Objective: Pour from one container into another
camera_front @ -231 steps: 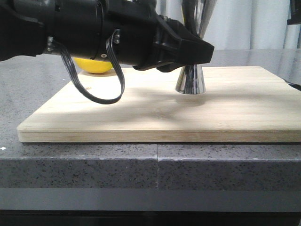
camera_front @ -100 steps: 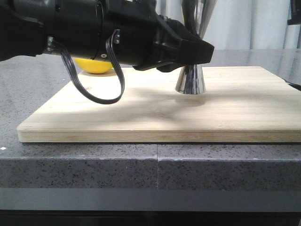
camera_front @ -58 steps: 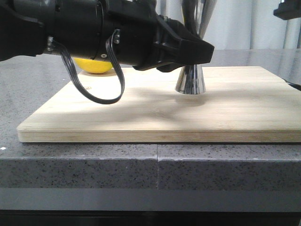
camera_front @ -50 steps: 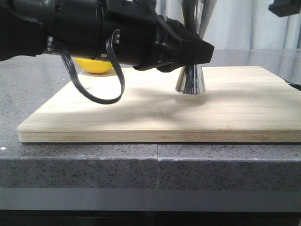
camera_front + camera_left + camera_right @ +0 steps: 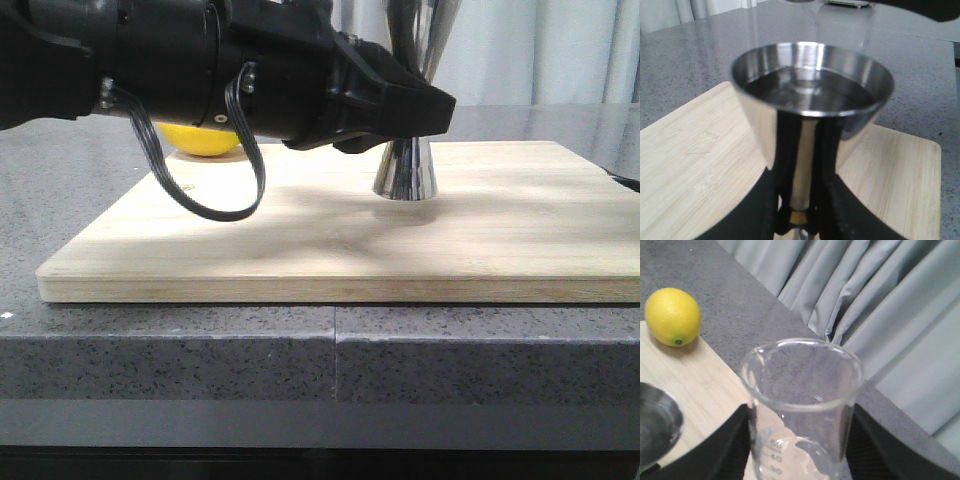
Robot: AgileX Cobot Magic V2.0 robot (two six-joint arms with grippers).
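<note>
— Where on the worktop?
— Board lying on it, reaching to its front edge.
— On the board?
— Jigger standing upright near the middle; liquid inside its upper cup. Lemon at the far left corner, well apart.
— The beaker?
— Tilted, raised above the board's far side, right of the lemon, beside the jigger.

Grey speckled stone counter, a vertical seam on its front edge. Pale wooden board lies on it, near the front edge. Grey pleated curtains hang behind. Lighting even, soft shadows.
</note>
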